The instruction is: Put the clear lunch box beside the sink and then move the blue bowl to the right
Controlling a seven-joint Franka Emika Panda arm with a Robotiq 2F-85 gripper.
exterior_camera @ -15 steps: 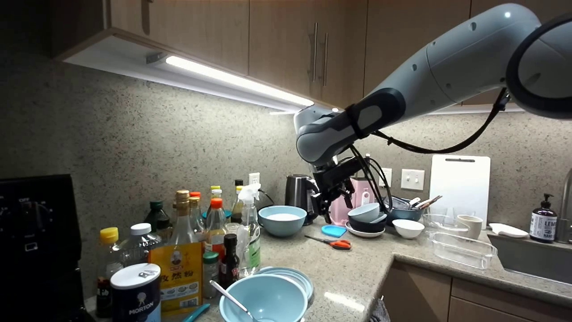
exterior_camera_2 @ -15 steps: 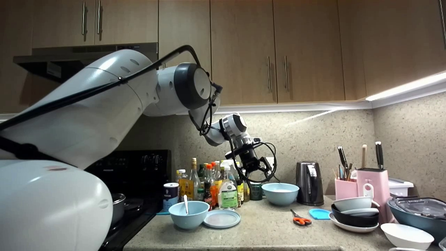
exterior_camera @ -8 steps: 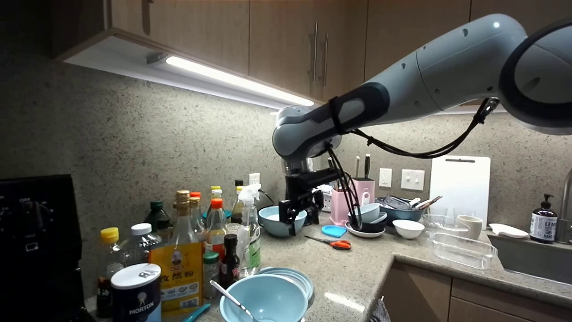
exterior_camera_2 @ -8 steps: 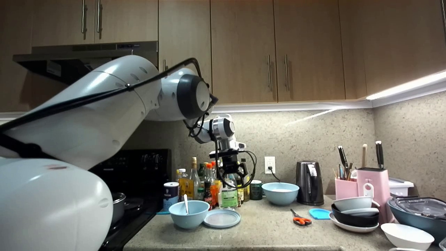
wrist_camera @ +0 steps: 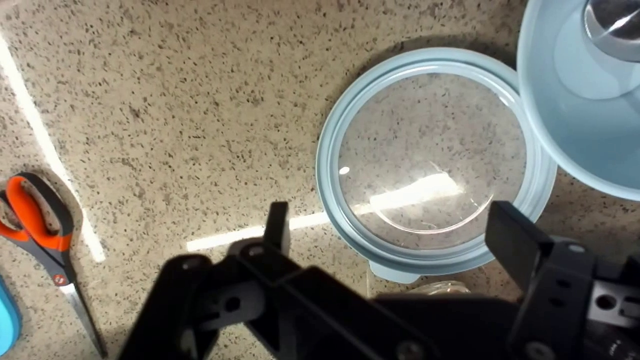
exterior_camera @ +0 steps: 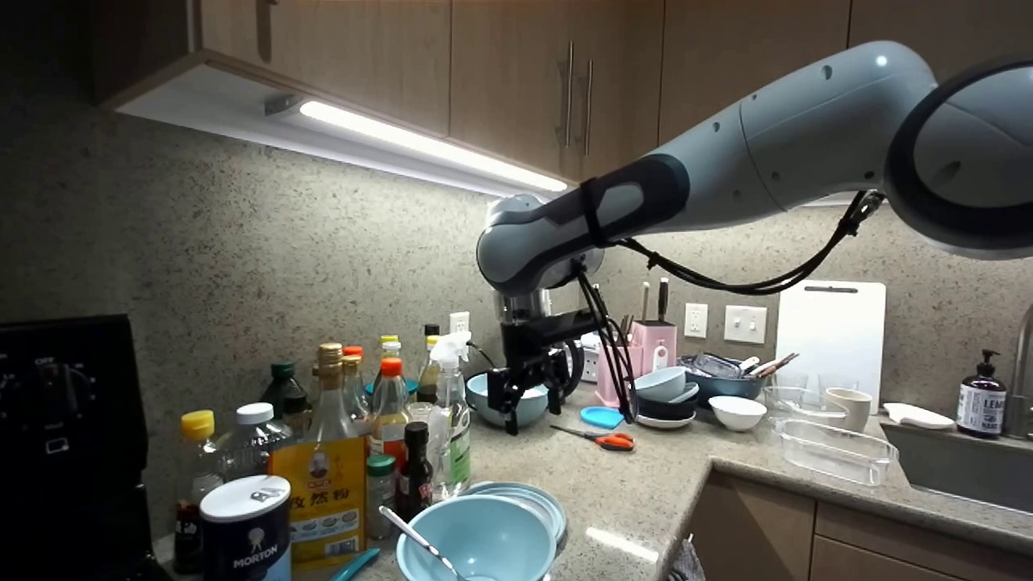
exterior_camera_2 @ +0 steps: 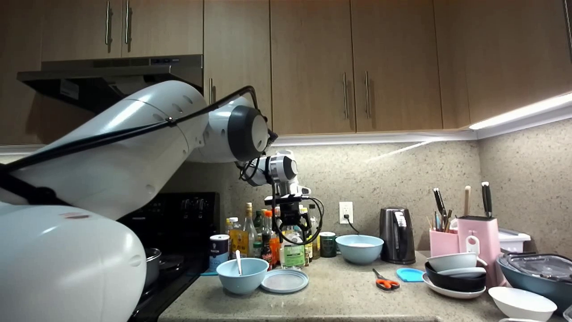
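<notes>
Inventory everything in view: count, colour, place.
sink: 1, grey, in counter
clear lunch box: 1+, colourless, beside sink
lid: 1+, blue-rimmed, on counter
kettle: 1, black, by wall
blue bowls: 2+, pale, by kettle and lid
scissors: 1, orange-handled, on counter
bottles: many, mixed, by wall
knife block: 1, pink, near corner
dishes: several, mixed, near corner
cutting board: 1, white, against wall
stove: 1, black, beside counter
cabinets: several, tan, overhead
arm: 1, white, over counter
tool: 1, black, open over counter
</notes>
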